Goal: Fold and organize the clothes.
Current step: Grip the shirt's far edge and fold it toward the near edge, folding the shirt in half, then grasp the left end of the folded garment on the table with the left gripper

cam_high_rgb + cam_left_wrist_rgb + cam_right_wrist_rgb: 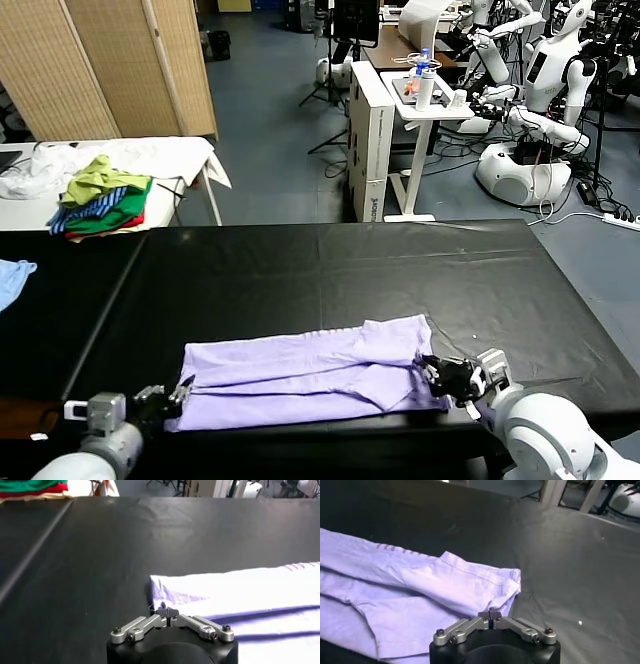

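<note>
Both grippers sit low at the near edge of the black table [330, 270], 1 at each end of the lavender T-shirt [310, 375]. In the left wrist view the left gripper [168, 611] has its fingertips pressed together right at the shirt's left end; whether cloth is pinched between them cannot be told. The right gripper [490, 613] shows the same posture in its own wrist view, tips closed at the edge of the folded sleeve end, and again a hold on the fabric is not clear.

The shirt lies as a long band across the front of the table, folded lengthwise, with a few faint purple print marks showing near 1 upper edge. A pile of green, yellow and striped clothes [100, 200] rests on a white table far off to the left, and a light blue cloth [12, 278] lies at the left edge.

Main risk, as I judge it: thin cloth slips out of 1 pinch if the layers are only partly caught, so a lift would drag 1 end alone and skew the fold. Uneven motion between the 2 arms could also pull the band off the table's near edge.
</note>
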Robot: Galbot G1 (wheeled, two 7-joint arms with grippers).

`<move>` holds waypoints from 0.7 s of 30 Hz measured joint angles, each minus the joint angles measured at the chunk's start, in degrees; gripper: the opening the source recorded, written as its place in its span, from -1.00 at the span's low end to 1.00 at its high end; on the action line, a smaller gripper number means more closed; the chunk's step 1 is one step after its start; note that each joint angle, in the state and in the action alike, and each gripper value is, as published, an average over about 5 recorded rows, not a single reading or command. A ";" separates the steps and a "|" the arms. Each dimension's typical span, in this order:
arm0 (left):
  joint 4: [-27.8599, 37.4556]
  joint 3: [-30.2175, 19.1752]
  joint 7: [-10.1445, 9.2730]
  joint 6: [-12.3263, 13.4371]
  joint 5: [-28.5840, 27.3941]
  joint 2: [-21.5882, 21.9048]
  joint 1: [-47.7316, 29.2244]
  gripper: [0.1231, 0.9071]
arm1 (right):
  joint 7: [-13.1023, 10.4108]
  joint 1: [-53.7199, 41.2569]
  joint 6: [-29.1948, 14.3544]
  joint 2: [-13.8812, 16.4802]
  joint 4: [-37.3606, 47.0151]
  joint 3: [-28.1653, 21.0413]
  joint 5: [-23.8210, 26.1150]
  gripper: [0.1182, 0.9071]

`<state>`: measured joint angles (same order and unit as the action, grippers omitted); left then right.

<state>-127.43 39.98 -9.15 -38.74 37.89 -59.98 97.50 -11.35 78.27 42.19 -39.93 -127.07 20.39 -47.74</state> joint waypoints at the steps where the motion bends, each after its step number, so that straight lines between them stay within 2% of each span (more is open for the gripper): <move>1: -0.13 -0.02 -0.01 0.00 -0.30 -0.15 0.11 -0.60 | 0.21 0.20 0.00 0.00 -0.28 0.32 -0.04 -0.28; 3: -0.47 0.04 -0.22 0.02 -0.76 -0.44 0.28 -0.38 | 0.51 0.54 0.00 -0.01 -0.88 0.97 -0.17 0.01; 7: -1.42 0.99 -0.55 0.10 -0.93 -0.98 0.66 0.28 | 0.59 0.73 0.00 -0.53 -1.64 2.11 -0.29 0.66; 10: -1.75 1.86 -0.64 1.07 -0.86 -1.44 0.57 0.72 | -0.17 -0.02 -0.16 -1.67 -1.04 2.45 -0.06 0.93; 13: -1.21 2.24 -0.75 2.78 -0.46 -1.97 -0.39 0.95 | -1.35 -1.60 -1.90 -3.78 0.88 2.08 0.46 0.99; 17: 0.56 1.77 -0.74 4.17 0.85 -2.57 -2.87 1.00 | -2.10 -4.29 -4.64 -7.36 4.59 0.99 2.17 1.00; 21: 2.73 0.45 -0.51 4.62 1.48 -2.81 -5.86 1.00 | -1.88 -6.35 -6.25 -10.52 8.30 -0.04 3.82 1.00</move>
<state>-124.69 40.42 -9.65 -34.12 39.37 -62.79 91.64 -13.24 71.92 35.94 -50.45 -118.76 20.35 -43.92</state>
